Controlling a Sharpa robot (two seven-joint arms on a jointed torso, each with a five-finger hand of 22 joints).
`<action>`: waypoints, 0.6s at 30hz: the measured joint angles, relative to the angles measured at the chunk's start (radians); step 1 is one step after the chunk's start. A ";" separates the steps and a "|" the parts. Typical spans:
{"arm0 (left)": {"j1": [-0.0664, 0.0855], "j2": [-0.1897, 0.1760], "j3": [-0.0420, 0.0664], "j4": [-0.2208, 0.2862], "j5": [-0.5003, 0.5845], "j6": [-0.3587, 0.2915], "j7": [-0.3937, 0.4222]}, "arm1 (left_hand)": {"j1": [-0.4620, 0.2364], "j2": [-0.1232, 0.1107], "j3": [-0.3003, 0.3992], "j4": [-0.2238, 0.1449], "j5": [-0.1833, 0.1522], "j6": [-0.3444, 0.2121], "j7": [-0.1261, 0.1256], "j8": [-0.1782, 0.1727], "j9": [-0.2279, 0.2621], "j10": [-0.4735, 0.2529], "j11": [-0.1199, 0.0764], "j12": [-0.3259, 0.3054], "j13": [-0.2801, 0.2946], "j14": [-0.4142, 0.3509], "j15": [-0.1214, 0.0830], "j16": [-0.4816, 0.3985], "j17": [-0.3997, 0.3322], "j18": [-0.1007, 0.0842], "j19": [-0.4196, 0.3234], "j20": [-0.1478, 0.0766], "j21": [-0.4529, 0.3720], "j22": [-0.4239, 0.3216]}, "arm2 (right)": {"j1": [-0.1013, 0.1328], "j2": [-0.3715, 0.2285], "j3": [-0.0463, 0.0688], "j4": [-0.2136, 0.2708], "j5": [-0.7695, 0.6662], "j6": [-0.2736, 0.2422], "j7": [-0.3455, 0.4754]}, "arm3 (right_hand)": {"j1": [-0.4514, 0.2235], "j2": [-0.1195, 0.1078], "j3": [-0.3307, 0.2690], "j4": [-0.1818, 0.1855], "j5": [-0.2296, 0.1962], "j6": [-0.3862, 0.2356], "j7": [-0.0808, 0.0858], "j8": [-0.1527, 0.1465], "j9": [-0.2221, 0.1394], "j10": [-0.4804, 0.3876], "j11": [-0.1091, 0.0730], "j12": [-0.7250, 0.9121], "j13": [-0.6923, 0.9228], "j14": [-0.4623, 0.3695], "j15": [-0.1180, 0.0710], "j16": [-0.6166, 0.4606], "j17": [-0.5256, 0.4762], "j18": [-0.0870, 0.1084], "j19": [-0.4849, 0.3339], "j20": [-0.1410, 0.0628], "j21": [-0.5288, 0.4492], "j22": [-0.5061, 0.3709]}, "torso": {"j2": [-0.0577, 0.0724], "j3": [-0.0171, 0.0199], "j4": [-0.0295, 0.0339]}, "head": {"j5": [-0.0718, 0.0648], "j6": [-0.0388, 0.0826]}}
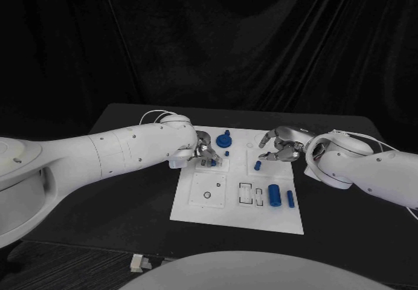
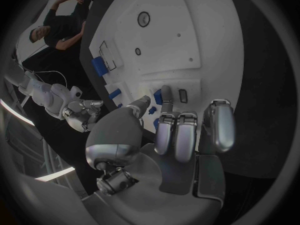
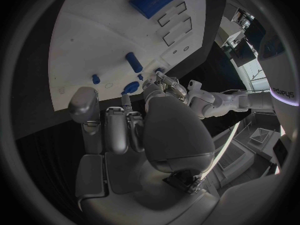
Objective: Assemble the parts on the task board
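The white task board lies in the middle of the table. My left hand is over its far left corner, and thumb and finger are opening around a small blue part in its slot there. A blue round part with a knob stands right beside that hand, with a small blue peg close by. Another blue peg stands nearer the middle. My right hand hovers over the far right of the board, its fingers curled in with nothing in them.
A thick blue cylinder and a thinner blue bar lie side by side on the board's right half. Empty rectangular slots and a small ring mark sit to their left. Black table surrounds the board.
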 measured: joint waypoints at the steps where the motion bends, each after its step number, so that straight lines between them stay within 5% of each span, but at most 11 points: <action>1: 0.000 -0.002 0.000 0.002 0.000 -0.001 0.000 | 0.000 0.000 -0.008 0.002 0.000 0.004 0.000 0.000 0.004 0.000 0.000 0.000 0.000 0.000 0.000 0.000 0.000 0.000 0.000 0.000 0.000 0.000 | 0.000 0.000 0.000 0.000 0.000 0.000 0.000 | 0.000 0.000 0.000 0.000 0.000 0.000 0.000 0.000 0.000 0.000 0.000 0.000 0.000 0.000 0.000 0.000 0.000 0.000 0.000 0.000 0.000 0.000 | 0.000 0.0001 0.0005 | 0.000 0.000; 11: 0.009 -0.083 -0.006 0.082 -0.001 -0.027 -0.012 | 0.011 -0.006 -0.063 0.020 -0.019 0.031 -0.013 0.024 0.048 0.000 0.000 0.000 0.000 0.000 0.000 0.000 0.000 0.000 0.020 -0.005 0.004 0.001 | 0.000 -0.005 0.000 0.002 0.000 0.000 0.000 | 0.000 0.000 0.000 0.000 0.000 0.000 0.000 0.000 0.000 0.000 0.000 0.000 0.001 0.000 0.000 0.000 0.001 0.000 0.000 0.000 -0.004 0.000 | 0.000 -0.0006 0.0006 | -0.006 0.000; 18: 0.090 -0.147 -0.004 0.140 -0.001 -0.072 -0.006 | 0.048 -0.004 -0.099 0.032 -0.019 0.033 -0.020 0.067 0.105 0.002 -0.009 0.000 0.000 0.003 -0.004 0.000 0.000 0.000 0.024 -0.009 0.009 0.001 | 0.000 -0.018 0.000 0.007 0.000 -0.001 0.000 | 0.000 0.000 0.000 0.000 0.000 0.000 0.000 0.004 0.000 0.000 0.000 -0.006 0.001 0.000 0.000 -0.004 0.001 0.000 -0.004 0.004 -0.004 0.000 | 0.000 -0.0008 -0.0020 | -0.012 0.000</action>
